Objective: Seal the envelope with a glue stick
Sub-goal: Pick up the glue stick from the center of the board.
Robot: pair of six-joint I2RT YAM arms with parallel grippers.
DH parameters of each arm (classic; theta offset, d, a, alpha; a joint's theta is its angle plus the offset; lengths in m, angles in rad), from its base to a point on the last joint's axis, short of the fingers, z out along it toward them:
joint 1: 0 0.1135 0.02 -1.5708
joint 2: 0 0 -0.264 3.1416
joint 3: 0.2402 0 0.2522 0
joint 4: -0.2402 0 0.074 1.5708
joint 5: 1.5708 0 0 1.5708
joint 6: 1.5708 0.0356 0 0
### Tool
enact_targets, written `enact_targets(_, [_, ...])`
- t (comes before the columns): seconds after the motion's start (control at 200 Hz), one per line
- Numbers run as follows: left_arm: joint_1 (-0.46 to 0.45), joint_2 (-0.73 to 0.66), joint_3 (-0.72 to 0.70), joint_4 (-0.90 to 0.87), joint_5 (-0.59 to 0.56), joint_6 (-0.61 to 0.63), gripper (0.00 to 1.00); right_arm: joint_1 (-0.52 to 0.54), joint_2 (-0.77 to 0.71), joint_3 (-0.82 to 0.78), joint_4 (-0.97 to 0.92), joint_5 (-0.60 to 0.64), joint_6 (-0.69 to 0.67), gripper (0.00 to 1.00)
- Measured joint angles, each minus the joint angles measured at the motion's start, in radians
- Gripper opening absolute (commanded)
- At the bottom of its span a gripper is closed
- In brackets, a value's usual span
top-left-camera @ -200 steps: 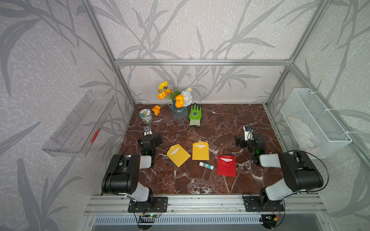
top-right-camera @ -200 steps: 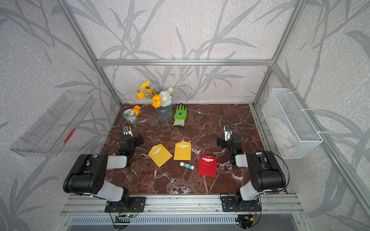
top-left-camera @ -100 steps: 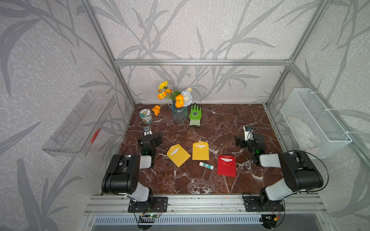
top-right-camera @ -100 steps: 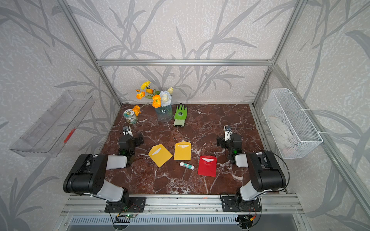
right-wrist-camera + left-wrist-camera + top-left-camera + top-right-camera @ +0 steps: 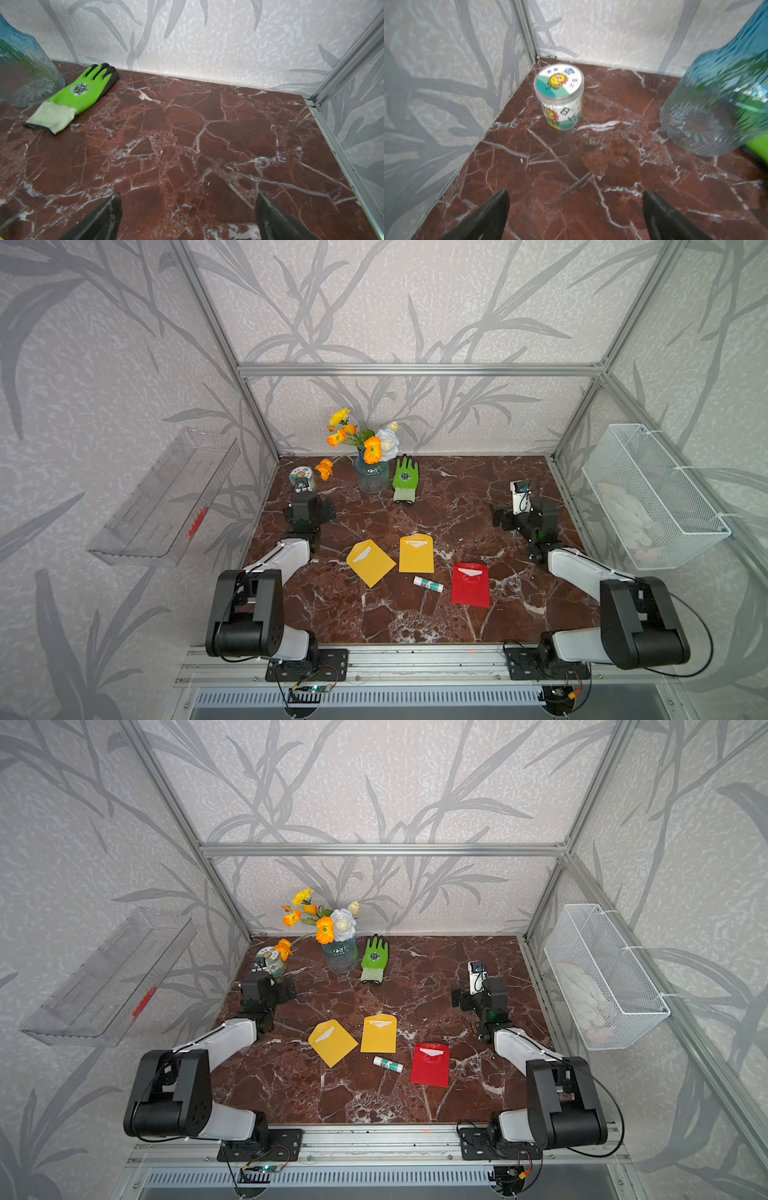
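The glue stick (image 5: 428, 583) lies on its side on the table (image 5: 415, 622), a little toward 6 o'clock from the table's middle in both top views. Nothing touches it. The red envelope (image 5: 470, 585) lies flat just beside it at its 3 o'clock. The orange envelope (image 5: 416, 554) is near its 12 o'clock, and the yellow envelope (image 5: 370, 562), turned askew, is at its 10 o'clock. Each shows a pale strip near its top edge. I read those as unsealed flaps, but can't be sure at this range.

Both arms are well apart from all that. My left tool (image 5: 576, 193) stands wide and empty at the table's 10 o'clock, facing a jar (image 5: 559, 97) in the corner, with the vase (image 5: 716, 99) near it. My right tool (image 5: 188, 197) is wide and empty too, at 2 o'clock, over bare marble, with the glove (image 5: 76, 97) lying against the vase.

I judge the job not yet begun, so the first step is fetching the glue stick. That calls for bringing one arm toward 6 o'clock, setting the jaws across its short width, and coming down low, since it could roll. The cap then needs the other tool.
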Motion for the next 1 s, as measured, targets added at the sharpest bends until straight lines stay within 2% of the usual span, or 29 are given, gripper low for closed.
enact_targets(0.17, [-0.044,-0.04,0.021,-0.15,0.082,-0.061,1.0,0.0,-0.063,0.023,-0.18,-0.032,0.081,0.99])
enact_targets(0.38, [-0.21,-0.063,0.011,-0.282,0.142,-0.13,0.99,0.0,-0.134,0.09,-0.403,-0.083,0.238,0.99])
enact_targets(0.465, [-0.257,-0.124,-0.042,-0.285,0.176,-0.18,0.99,0.0,-0.167,0.091,-0.472,-0.116,0.301,0.99])
enact_targets(0.64, [-0.296,-0.289,-0.193,-0.28,0.227,-0.288,0.98,0.025,-0.218,0.074,-0.554,-0.206,0.43,0.99])
enact_targets(0.84, [-0.32,-0.42,-0.268,-0.304,0.27,-0.379,0.98,0.233,-0.24,0.066,-0.619,-0.245,0.481,0.99])
enact_targets(1.0, [-0.325,-0.496,-0.306,-0.319,0.277,-0.42,0.99,0.414,-0.22,0.075,-0.669,-0.25,0.449,1.0])
